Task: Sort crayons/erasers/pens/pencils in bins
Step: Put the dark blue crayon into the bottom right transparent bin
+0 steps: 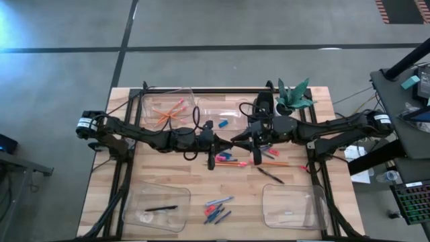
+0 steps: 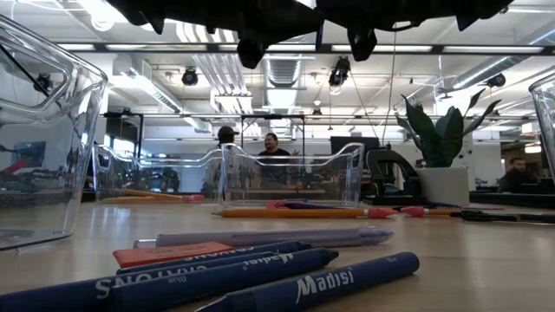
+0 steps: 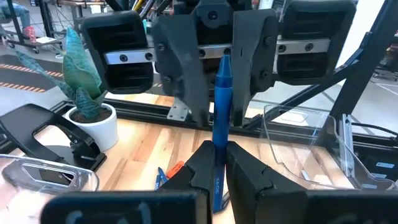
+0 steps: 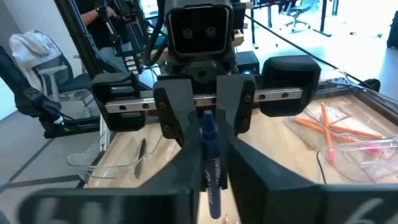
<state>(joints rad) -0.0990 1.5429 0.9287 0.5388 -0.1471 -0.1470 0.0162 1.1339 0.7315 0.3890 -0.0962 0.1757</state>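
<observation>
Blue crayon (image 3: 221, 99) is pinched at mid-tabletop (image 1: 195, 181) between both closed pincers at once, left pincer (image 3: 219, 163) and right pincer (image 4: 210, 163), above the scattered sticks, so a botched handover could drop or snap it if neither releases cleanly.

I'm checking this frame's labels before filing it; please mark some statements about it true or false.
1. The left gripper and the right gripper meet over the table's middle, both closed on one blue crayon. True.
2. The far left bin holds orange pencils. True.
3. The near left bin holds blue crayons. False: a black pen lies in it.
4. The potted plant stands at the table's far left corner. False: it stands at the far edge on the right side.
</observation>
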